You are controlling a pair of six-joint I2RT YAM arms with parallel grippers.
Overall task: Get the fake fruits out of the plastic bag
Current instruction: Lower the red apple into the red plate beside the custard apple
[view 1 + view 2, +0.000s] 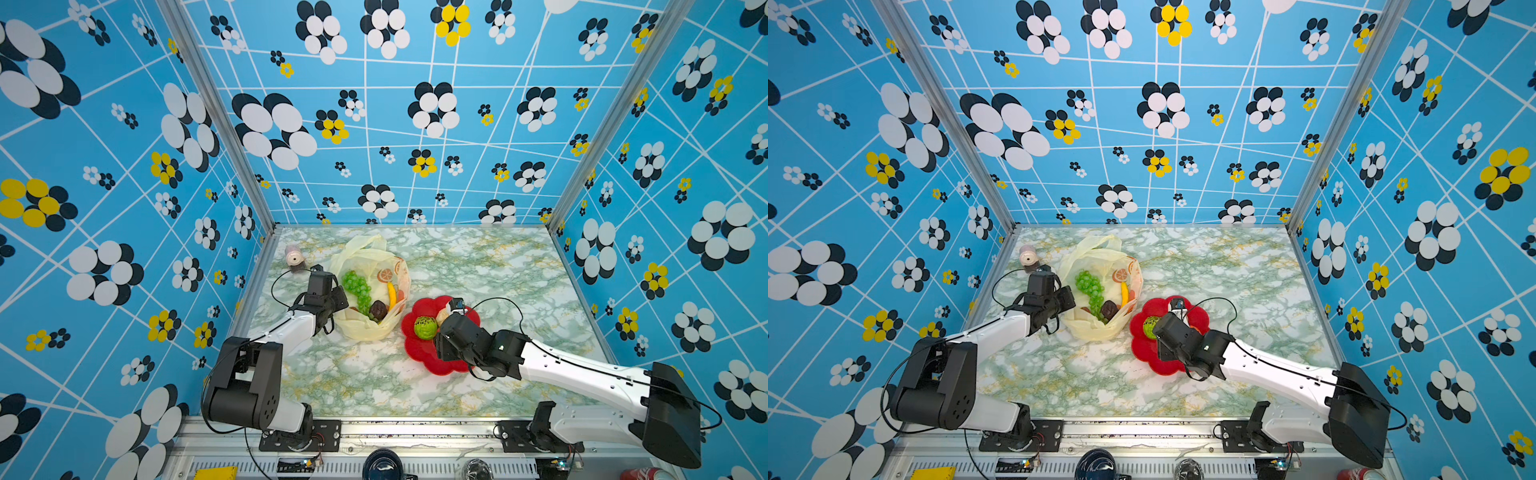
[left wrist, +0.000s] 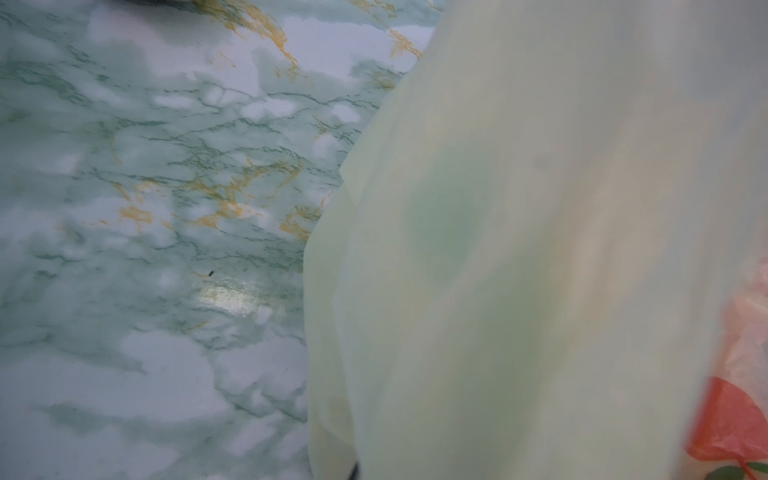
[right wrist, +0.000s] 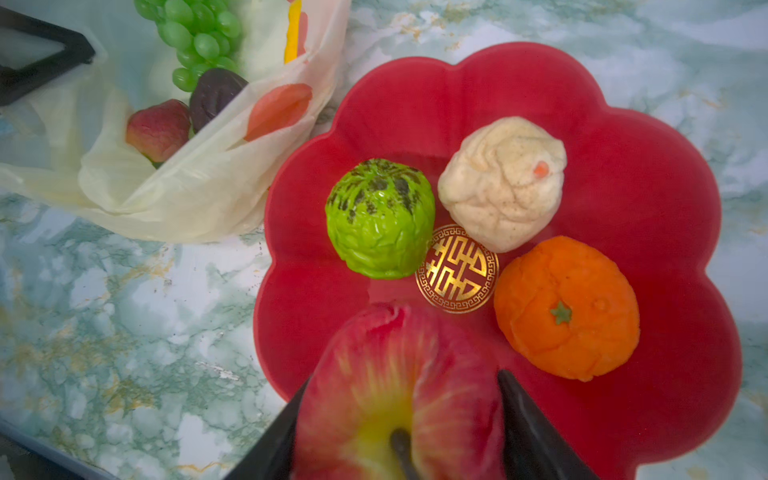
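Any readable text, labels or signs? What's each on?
At the centre of the red plate, a gold round emblem: stylised Chinese-style character in a fret border; cannot tell which.
On the red can, front edge in a top view: white lettering, too blurred.
On the plastic bag: fruit pictures, no words.
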